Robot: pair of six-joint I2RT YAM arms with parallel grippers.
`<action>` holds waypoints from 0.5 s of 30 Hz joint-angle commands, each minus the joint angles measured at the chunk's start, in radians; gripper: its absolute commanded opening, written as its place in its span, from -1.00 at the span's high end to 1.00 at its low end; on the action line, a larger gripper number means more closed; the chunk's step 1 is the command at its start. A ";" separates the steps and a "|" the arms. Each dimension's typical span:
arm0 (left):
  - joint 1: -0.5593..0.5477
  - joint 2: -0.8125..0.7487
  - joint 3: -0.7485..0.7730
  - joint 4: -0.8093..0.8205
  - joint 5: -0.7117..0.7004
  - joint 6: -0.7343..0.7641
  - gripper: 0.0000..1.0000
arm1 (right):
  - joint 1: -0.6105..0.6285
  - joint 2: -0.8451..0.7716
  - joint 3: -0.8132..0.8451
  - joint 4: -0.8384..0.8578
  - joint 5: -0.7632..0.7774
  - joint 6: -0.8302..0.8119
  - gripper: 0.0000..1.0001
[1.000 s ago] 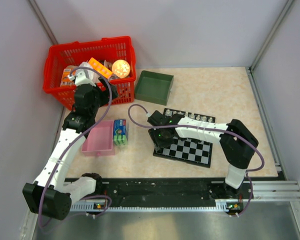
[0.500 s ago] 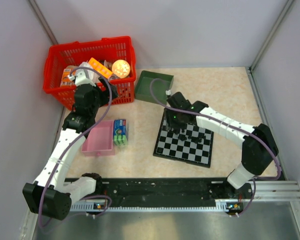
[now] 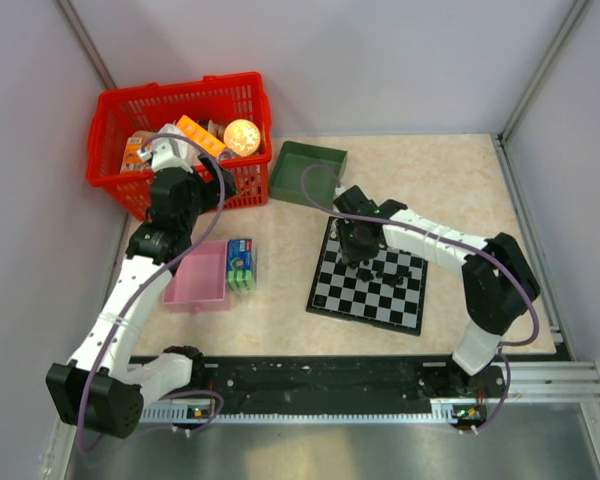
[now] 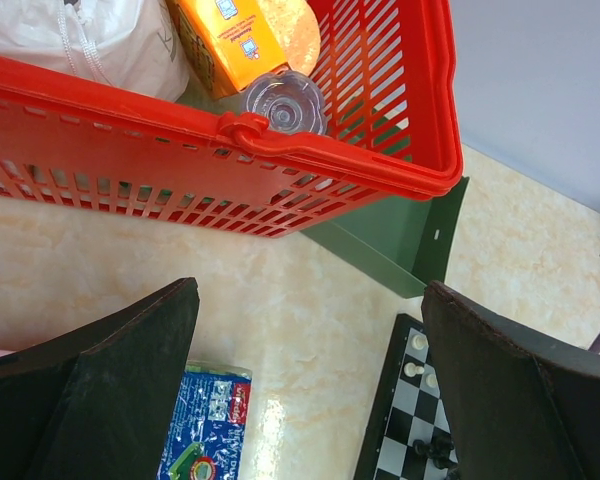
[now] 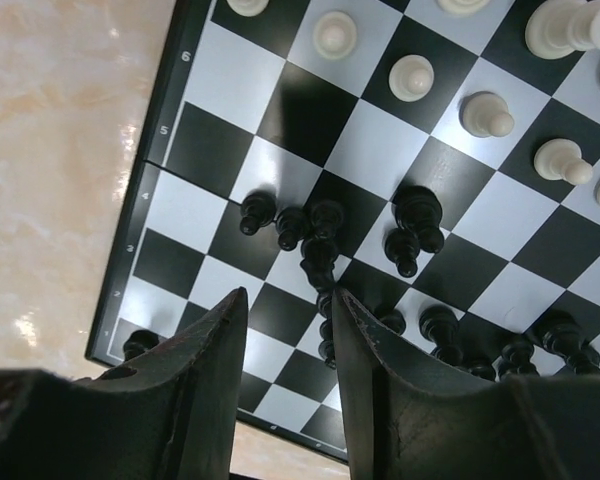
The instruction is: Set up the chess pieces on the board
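The board (image 3: 338,291) lies right of centre on the table. In the right wrist view the board (image 5: 310,110) has white pieces (image 5: 412,78) standing in rows at the top and several black pieces (image 5: 320,225) bunched together mid-board, some lying down. My right gripper (image 5: 285,305) hovers over the black cluster, its jaws a little apart with nothing between them; it also shows from above (image 3: 358,252). My left gripper (image 4: 310,295) is wide open and empty, held above the table by the basket (image 3: 225,185). The board's corner (image 4: 395,440) with three white pieces (image 4: 412,369) shows there.
A red basket (image 3: 120,110) of goods stands at the back left, with a green tray (image 3: 308,172) next to it. A pink tray (image 3: 197,278) and a blue-green packet (image 3: 241,264) lie left of the board. The packet also shows in the left wrist view (image 4: 208,420).
My right arm swung from the board's near-left part towards its far-left corner, then settled slightly lower over the board. The left arm has not moved.
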State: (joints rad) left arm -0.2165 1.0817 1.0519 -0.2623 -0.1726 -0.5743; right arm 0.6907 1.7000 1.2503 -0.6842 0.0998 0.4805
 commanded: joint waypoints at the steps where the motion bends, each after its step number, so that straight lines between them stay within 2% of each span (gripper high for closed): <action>1: 0.006 0.003 0.010 0.044 0.010 0.007 -0.96 | -0.003 0.021 0.038 -0.015 0.044 -0.023 0.22; 9: 0.006 0.006 0.008 0.046 0.012 0.004 -0.96 | -0.005 0.062 0.058 -0.014 0.069 -0.049 0.24; 15: 0.006 0.009 0.005 0.046 0.008 0.004 -0.96 | -0.005 0.085 0.070 -0.006 0.067 -0.072 0.33</action>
State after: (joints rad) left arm -0.2165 1.0893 1.0519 -0.2623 -0.1722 -0.5739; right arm 0.6907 1.7691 1.2663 -0.7059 0.1474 0.4347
